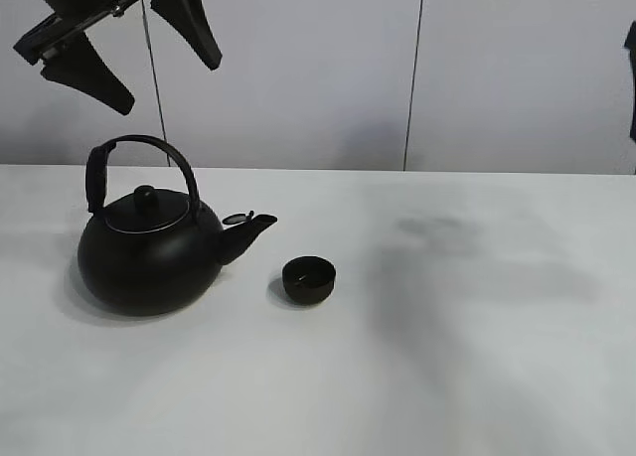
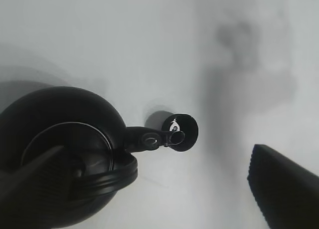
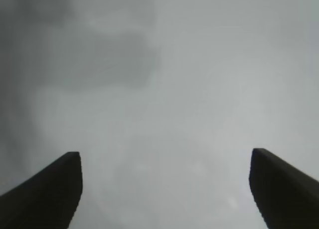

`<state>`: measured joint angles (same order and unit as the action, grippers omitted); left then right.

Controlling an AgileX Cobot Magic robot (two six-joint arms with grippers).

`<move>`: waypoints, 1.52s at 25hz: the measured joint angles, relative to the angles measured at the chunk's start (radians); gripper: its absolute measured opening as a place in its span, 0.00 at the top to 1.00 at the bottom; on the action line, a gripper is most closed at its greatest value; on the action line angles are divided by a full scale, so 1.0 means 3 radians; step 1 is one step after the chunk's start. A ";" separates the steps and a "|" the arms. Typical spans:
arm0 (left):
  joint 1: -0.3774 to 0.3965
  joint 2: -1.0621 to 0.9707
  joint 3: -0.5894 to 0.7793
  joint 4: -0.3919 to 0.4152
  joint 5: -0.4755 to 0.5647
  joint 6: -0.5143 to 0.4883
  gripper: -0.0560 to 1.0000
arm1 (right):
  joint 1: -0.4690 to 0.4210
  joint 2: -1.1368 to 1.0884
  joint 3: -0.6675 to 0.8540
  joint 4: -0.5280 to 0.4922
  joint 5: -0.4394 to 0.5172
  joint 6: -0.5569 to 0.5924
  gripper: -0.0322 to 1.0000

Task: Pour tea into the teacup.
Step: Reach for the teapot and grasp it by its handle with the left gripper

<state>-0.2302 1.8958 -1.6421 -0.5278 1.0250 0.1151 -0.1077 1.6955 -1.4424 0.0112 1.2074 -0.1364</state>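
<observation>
Where the high camera looks down on the pale worktop [image 1: 477, 357], you have the black kettle [image 1: 149, 262] at centre left of the frame, upright, handle arched up, spout pointing right. The teacup [image 1: 309, 279] sits just right of the spout tip and slightly lower in the frame. It is upright and not touching the kettle. The left claw [image 1: 167, 83] hangs at upper left, above the kettle handle and well clear of it, fingers spread wide, gripping nothing.

Left wrist view: the kettle's lid and handle lie behind one blurred finger; the other finger [image 2: 284, 189] stands over bare worktop. The spout tip overlaps the teacup's rim in this picture. A bright glint shows inside the cup; whether it is liquid you cannot tell.

Right wrist view: the right claw [image 3: 165, 152] is spread wide and empty, with grey, shadowed worktop between its two dark fingers.
</observation>
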 joint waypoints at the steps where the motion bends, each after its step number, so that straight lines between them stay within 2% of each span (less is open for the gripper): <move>1: 0.0000 0.0000 0.0000 0.0000 -0.0015 0.0000 0.29 | 0.0000 -0.0220 0.0118 0.0019 0.0003 0.0044 0.37; 6: 0.0000 0.0000 0.0000 0.0000 -0.0018 0.0000 0.29 | 0.0000 -0.1581 0.1114 0.0057 0.0034 0.0165 0.37; 11: 0.0000 0.0000 0.0000 0.0000 -0.0025 0.0000 0.29 | 0.0000 -0.3348 0.2088 0.0054 0.0115 0.0158 0.38; 15: 0.0000 0.0000 0.0000 0.0000 -0.0025 0.0000 0.29 | 0.0003 -0.4736 0.2487 0.0039 0.0195 0.0143 0.38; 19: 0.0000 0.0000 0.0000 0.0000 -0.0025 0.0000 0.29 | 0.0003 -0.5622 0.2674 -0.0002 0.0204 0.0142 0.38; 24: 0.0000 0.0000 0.0000 0.0000 -0.0029 0.0000 0.29 | 0.0003 -0.5714 0.2872 -0.0008 0.0199 0.0139 0.39; 27: 0.0000 0.0000 0.0000 0.0000 -0.0031 0.0000 0.29 | 0.0003 -0.5692 0.3091 -0.0008 0.0068 0.0115 0.40; 38: 0.0000 0.0000 0.0000 -0.0001 -0.0100 0.0000 0.29 | 0.0003 -0.5668 0.3246 -0.0008 -0.0357 0.0105 0.41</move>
<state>-0.2302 1.8958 -1.6421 -0.5281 0.9950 0.1151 -0.1067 -0.0050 -0.4686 0.0089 1.1004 -0.1048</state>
